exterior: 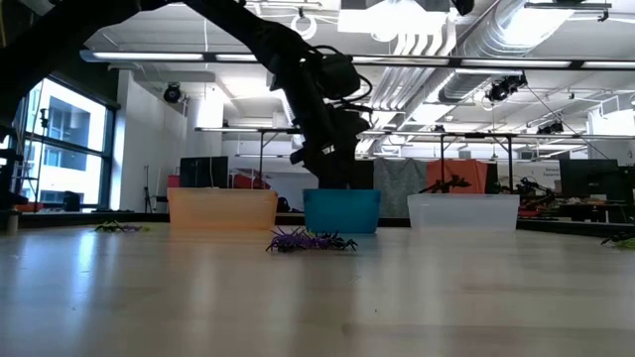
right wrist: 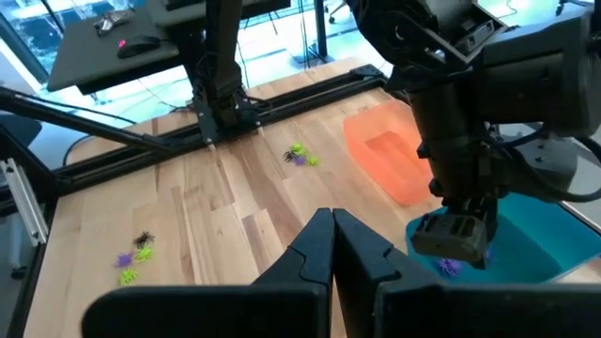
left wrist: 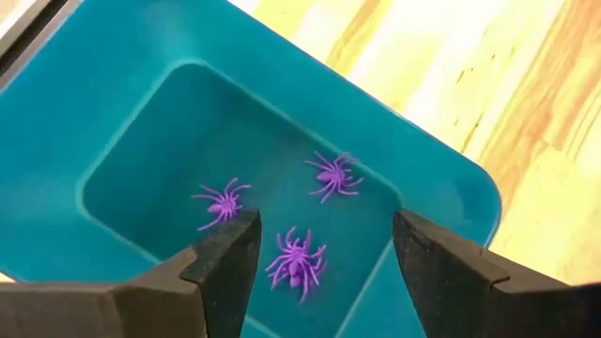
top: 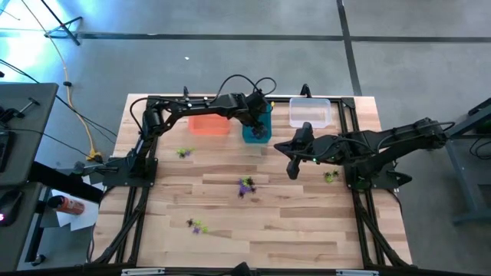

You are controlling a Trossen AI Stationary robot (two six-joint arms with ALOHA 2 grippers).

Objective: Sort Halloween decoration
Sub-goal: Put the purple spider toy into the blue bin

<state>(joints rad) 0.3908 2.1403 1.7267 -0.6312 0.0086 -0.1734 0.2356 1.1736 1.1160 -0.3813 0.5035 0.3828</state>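
pale butcher-block worktop (top: pixel 307 230) fills the middle of a big open workshop, with three bins lined up along its far edge: orange bin (top: pixel 209 125), teal bin (top: pixel 256 132), clear bin (top: pixel 310 113).

the left gripper (left wrist: pixel 324 246) hangs right over the teal bin with its fingers spread and nothing between them. three purple spiders (left wrist: pixel 299 262) lie on the bin floor below, so this looks like the tail of a drop. done well, the arm should lift straight up clear of the rim before swinging out, so it doesn't nudge the bin.

the right gripper (right wrist: pixel 332 246) sits pinched together, empty, above the worktop near the bin row.

plenty of decoration is still loose: a purple and black cluster (top: pixel 245 185) mid-worktop, a yellow-green one (top: pixel 331 176) beside the right arm, a small bunch (top: pixel 182 152) in front of the orange bin, another bunch (top: pixel 196 226) nearer the front edge.

the left wrist view shows best what is inside the teal bin. from table height you get just the bin walls and the cluster lying in front. only the overhead view shows the full spread of what is left.
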